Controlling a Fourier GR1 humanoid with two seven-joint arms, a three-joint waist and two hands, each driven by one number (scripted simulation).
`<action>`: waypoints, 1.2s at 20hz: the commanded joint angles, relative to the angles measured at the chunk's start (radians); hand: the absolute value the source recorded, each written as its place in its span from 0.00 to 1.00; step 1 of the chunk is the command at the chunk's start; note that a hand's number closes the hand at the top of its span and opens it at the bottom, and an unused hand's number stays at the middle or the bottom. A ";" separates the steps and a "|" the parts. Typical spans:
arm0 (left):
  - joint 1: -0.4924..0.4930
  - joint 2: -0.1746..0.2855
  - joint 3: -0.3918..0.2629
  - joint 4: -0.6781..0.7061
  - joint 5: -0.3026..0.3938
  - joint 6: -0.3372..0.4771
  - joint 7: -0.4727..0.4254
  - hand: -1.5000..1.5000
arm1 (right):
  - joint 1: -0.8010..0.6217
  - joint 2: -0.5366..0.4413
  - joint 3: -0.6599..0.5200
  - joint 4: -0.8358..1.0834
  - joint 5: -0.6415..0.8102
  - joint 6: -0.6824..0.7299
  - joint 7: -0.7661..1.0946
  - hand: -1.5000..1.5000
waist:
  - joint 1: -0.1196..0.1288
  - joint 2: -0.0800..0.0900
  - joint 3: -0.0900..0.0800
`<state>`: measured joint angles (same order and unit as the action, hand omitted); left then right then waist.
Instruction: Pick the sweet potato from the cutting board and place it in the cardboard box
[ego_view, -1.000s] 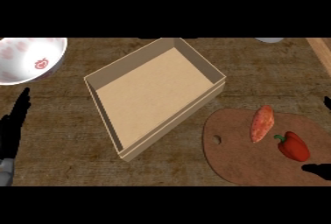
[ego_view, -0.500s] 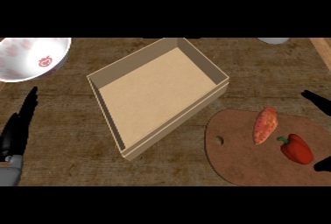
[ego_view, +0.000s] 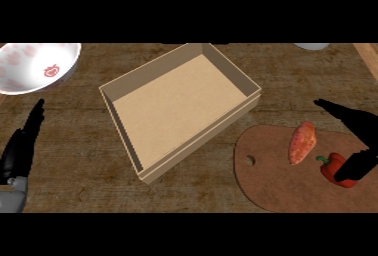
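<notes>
Rests the left hand (ego_view: 21, 150) at the left edge, fingers straight, holding nothing. Ignores the glossy white bowl (ego_view: 37, 67) above. Has the box (ego_view: 177, 107), matte cardboard, open-topped, mid-surface for the drop. Finds the tapered orange sweet potato (ego_view: 303, 142) on the rounded wooden board (ego_view: 273, 185), beside a shiny pepper (ego_view: 330, 167). Spreads the right hand (ego_view: 354, 117) wide and empty there, probably to grasp.

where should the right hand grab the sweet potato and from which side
Across its middle, from above. The sweet potato lies flat on the cutting board, long and tapered, so the right hand can close across its narrow width, clear of the red pepper.
</notes>
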<state>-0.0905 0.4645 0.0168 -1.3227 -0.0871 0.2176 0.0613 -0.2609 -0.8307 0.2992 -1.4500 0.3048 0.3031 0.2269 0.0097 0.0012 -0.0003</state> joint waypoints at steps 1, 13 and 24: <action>0.050 0.009 0.045 -0.033 0.000 -0.038 -0.035 0.50 | -0.042 0.075 -0.015 0.075 0.088 0.047 -0.018 0.00 | -0.002 -0.001 0.000; 0.014 -0.044 0.112 0.043 -0.061 -0.075 -0.078 0.50 | -0.011 0.224 -0.125 0.031 0.202 0.121 -0.043 0.00 | -0.009 -0.001 0.000; -0.021 -0.056 0.131 -0.001 -0.104 -0.105 0.011 0.50 | 0.053 0.292 -0.146 -0.198 0.231 0.276 0.054 0.00 | -0.011 -0.003 0.000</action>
<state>-0.1068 0.4006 0.1351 -1.2961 -0.1799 0.1317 0.0345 -0.2539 -0.5607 0.1497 -1.5645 0.5106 0.5326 0.2340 -0.0004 -0.0006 -0.0003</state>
